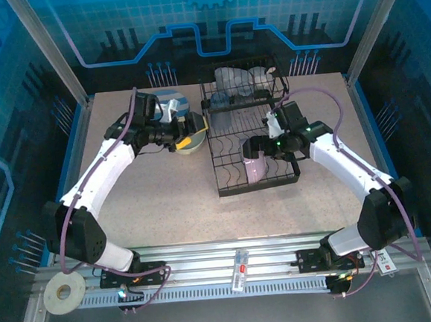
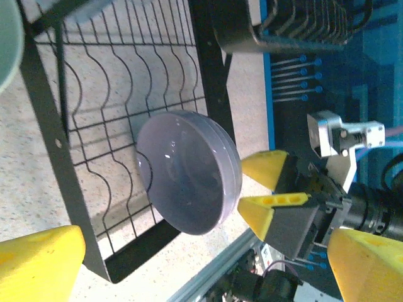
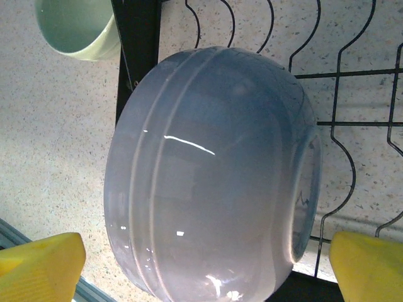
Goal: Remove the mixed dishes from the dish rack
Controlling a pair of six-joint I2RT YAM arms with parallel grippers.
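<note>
Lavender bowl (image 1: 254, 170) is seen from the top external camera tipped on its side in the near, lower part of the black wire dish rack (image 1: 236, 190), with the right gripper (image 1: 258, 146) poised just over it. Clear cups (image 1: 228, 78) are left in the far tier. To the left of the rack, a pale green bowl (image 1: 193, 140) and a striped plate (image 1: 168, 103) lie on the table (image 1: 166, 202), and the left gripper (image 1: 178, 138) is held just beside that bowl.

From the left wrist camera, the left gripper (image 2: 204, 264) is shown spread wide with nothing between its fingers. Beyond it, the lavender bowl (image 2: 186, 170) is propped on the curved wires of the rack (image 2: 69, 189), and the right gripper (image 2: 267, 189) is set at the bowl's rim with its yellow fingers parted.

From the right wrist camera, the glossy outer wall of the lavender bowl (image 3: 208, 170) is seen close up, and the right gripper (image 3: 201, 267) is spread, its fingers (image 3: 38, 267) well apart and not closed on the bowl.

The bowl is judged to be rigid, light and slick, since strong highlights are carried on its surface. A pinch across the thin rim would be better than any hold on the rounded wall, where slipping is likely. A straight lift is advised so that the wires are not snagged.
</note>
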